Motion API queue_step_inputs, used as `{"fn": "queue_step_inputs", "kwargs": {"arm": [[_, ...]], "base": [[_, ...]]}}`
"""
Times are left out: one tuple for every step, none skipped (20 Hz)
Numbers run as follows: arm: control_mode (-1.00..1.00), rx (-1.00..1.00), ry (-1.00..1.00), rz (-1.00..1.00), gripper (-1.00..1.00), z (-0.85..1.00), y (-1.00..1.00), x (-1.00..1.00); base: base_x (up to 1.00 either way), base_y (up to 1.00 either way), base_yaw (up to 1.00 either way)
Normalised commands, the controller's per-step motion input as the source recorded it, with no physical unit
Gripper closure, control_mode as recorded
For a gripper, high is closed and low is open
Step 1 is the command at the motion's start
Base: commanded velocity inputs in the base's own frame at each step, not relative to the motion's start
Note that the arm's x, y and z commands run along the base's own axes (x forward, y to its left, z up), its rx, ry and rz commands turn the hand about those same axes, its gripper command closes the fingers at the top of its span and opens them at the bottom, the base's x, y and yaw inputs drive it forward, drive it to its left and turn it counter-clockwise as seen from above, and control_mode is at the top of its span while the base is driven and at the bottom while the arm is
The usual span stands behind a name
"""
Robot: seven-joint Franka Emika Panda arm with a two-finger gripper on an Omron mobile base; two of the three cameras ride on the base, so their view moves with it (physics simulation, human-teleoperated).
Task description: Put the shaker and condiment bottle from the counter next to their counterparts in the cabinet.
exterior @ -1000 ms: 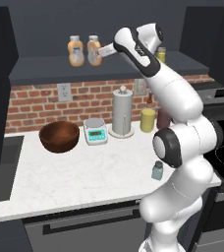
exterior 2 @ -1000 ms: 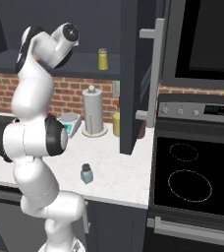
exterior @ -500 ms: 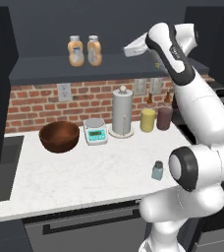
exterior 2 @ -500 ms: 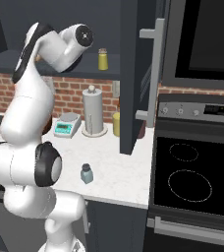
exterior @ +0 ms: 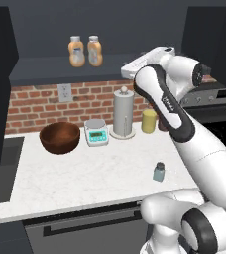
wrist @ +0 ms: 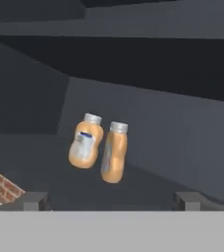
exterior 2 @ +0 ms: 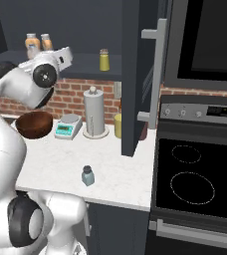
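Two bottles (exterior: pixel 85 51) standing side by side on cabinet (exterior: pixel 45 69) shelf. Gripper (wrist: pixel 109 197) facing them, fingers apart, holding nothing. Shaker (exterior: pixel 158 171) sitting on counter (exterior: pixel 75 173).

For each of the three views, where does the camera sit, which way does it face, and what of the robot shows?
Left base view: behind-left of the arm, facing the counter and cabinet; the arm rises lower right.
Right base view: behind-right, facing the counter, shaker and stove; the arm rises lower left.
Hand view: on the hand, facing two orange bottles on the shelf; dark fingertips show at the bottom.
Both base views share the shaker and the two bottles.
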Motion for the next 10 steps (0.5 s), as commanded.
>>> {"fn": "queue_step_inputs", "kwargs": {"arm": [[-1.0, 0.06, -0.11, -0.62, -1.0, -0.25, 0.63, -1.0], [-1.0, 0.05, -0.11, -0.66, -1.0, -0.25, 0.54, -1.0], [-1.0, 0.04, -0.12, -0.68, -1.0, -0.25, 0.5, -1.0], [-1.0, 0.05, -0.13, -0.72, -1.0, -0.19, 0.42, -1.0], [-1.0, 0.07, -0.15, -0.75, -1.0, -0.09, 0.35, -1.0], [-1.0, 0.11, -0.14, -0.78, -1.0, 0.0, 0.29, -0.96], [-1.0, 0.11, -0.11, -0.79, -1.0, 0.0, 0.27, -0.88], [-1.0, 0.13, -0.05, -0.79, -1.0, 0.0, 0.22, -0.81], [-1.0, 0.13, 0.0, -0.76, -1.0, 0.0, 0.0, -0.56], [-1.0, 0.13, 0.05, -0.77, -1.0, 0.0, -0.05, -0.4]], "base": [[0.0, 0.0, 0.0], [0.0, 0.0, 0.0], [0.0, 0.0, 0.0], [0.0, 0.0, 0.0], [0.0, 0.0, 0.0], [0.0, 0.0, 0.0], [0.0, 0.0, 0.0], [0.0, 0.0, 0.0], [0.0, 0.0, 0.0], [0.0, 0.0, 0.0]]}}
